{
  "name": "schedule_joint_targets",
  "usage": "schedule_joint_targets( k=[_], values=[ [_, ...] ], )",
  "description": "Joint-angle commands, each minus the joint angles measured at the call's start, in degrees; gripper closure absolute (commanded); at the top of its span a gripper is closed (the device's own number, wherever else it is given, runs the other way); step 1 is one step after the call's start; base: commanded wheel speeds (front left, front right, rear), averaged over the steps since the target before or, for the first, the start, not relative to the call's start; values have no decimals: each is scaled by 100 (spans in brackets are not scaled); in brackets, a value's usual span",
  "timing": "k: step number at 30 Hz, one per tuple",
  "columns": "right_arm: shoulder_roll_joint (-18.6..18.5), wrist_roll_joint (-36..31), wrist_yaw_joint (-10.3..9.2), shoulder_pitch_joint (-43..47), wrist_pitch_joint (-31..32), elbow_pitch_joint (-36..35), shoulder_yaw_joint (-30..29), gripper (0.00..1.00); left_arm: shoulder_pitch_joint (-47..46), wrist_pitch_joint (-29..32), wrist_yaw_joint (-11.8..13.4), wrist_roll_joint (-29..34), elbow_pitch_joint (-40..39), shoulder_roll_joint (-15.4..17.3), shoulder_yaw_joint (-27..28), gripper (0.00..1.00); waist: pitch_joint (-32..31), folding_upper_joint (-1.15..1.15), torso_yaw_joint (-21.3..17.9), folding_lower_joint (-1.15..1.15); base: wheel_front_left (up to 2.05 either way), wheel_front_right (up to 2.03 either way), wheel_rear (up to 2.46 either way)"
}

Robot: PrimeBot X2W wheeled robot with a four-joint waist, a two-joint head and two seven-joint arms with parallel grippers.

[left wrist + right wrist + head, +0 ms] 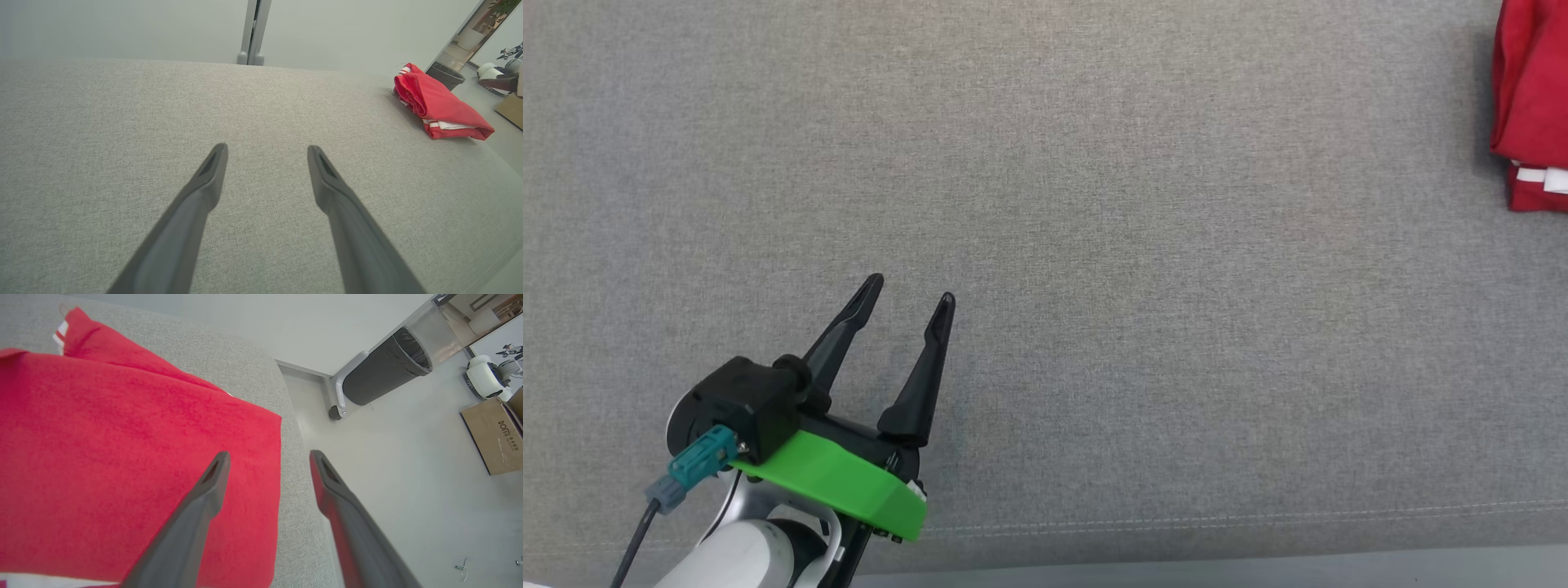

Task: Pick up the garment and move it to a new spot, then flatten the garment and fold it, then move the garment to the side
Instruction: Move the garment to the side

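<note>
The garment (1529,98) is red with white stripes and lies folded at the far right edge of the grey fabric surface (1094,204). From the left wrist view the garment (439,104) sits far off at the upper right. My left gripper (908,296) hovers open over bare fabric at the lower left, its fingers (212,171) spread with nothing between them. My right gripper (269,457) stands open just above the garment (122,457), one finger over the red cloth and the other past the surface's edge.
The surface's front edge runs along the bottom of the head view, with a stitched seam (1258,518) near it. Beyond the right edge lie pale floor (388,477), a dark bin (384,369), a cardboard box (496,437) and a white machine (488,377).
</note>
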Motion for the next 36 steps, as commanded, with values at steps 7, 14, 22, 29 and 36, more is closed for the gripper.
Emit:
schedule_joint_targets(
  k=[7, 14, 22, 29, 36],
  values=[
    [180, 103, -7, 67, -310, 284, 34, 0, -22, -1, -23, -5, 59, -2, -41, 0, -213, 0, -163, 0, 0, 0, 0],
    [337, 450, -7, 160, -602, 119, 178, 0, -89, -142, -146, -182, 355, -187, -19, 0, -697, 0, -303, 0, 0, 0, 0],
    [641, 930, -7, 355, -891, -373, 429, 0, 19, -534, -187, -567, 984, -521, 256, 0, -1459, 0, -374, 0, 0, 0, 0],
    [891, 1265, -7, 802, -1252, -626, 453, 0, 182, -803, -140, -807, 1445, -675, 533, 0, -2033, 0, -345, 0, 0, 0, 0],
    [1054, 1539, -7, 1500, -1660, -964, 337, 0, 359, -943, 143, -676, 1877, -593, 662, 0, -2425, 0, -225, 0, 0, 0, 0]
  ],
)
